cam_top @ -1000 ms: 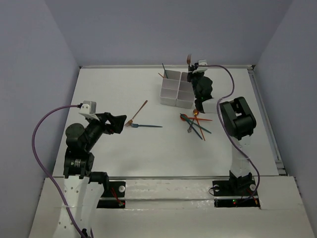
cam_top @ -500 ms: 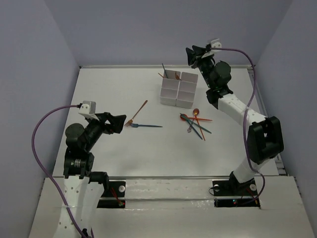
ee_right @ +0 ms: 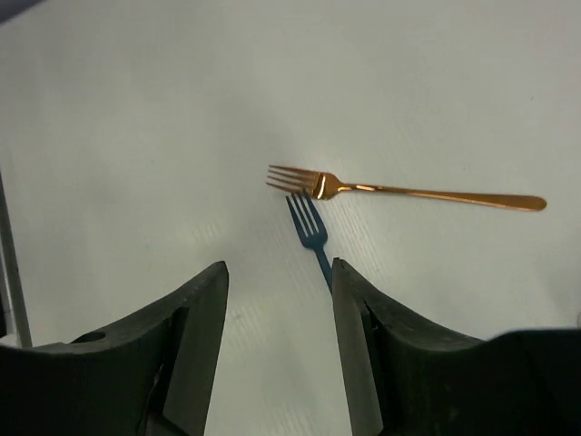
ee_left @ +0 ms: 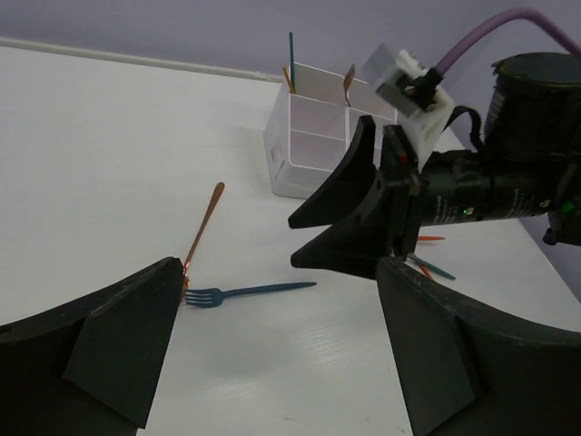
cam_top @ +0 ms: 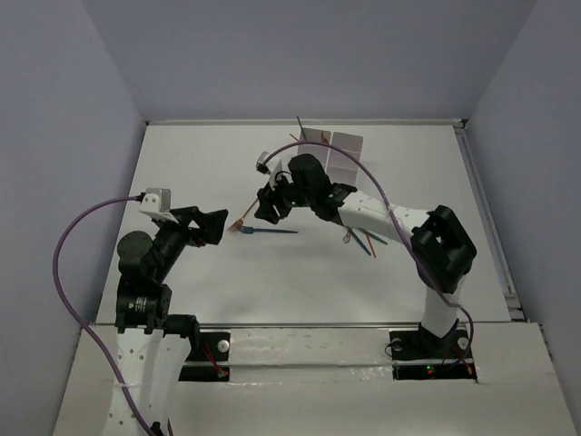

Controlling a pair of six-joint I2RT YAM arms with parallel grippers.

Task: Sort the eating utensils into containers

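– Right wrist view first: where do the forks lie?
– A thin orange-copper metal fork [ee_right: 399, 191] lies flat on the white table [ee_right: 136, 109], handle off to the right of that view. A thin dark teal fork [ee_right: 310, 229] lies at an angle to it, its tines just beside the copper neck. I cannot tell whether they touch. The teal handle runs down behind one finger.
– And the claw itself?
– The right claw [ee_right: 280, 336] hangs over that pair with its black fingers parted to a moderate gap. Only bare table shows between them, and it grips nothing.
– From the top external view?
– The right arm reaches across to the middle of the table. Behind it stands the white block of six square thin-walled compartments [cam_top: 347, 143], near the far edge and partly hidden by the arm. A slim teal handle [cam_top: 299, 123] stands up from a far compartment. In the left wrist view, copper handles lean in the far compartments too.
– Any other utensils?
– A loose heap of teal and copper utensils [cam_top: 365, 242] lies on the table to the right of the forks, partly under the arm.
– The other arm?
– The left claw [cam_top: 214, 225] sits left of the two forks, apart from them, spread as wide as it goes and holding nothing. A purple cable [cam_top: 68, 241] loops from its wrist.
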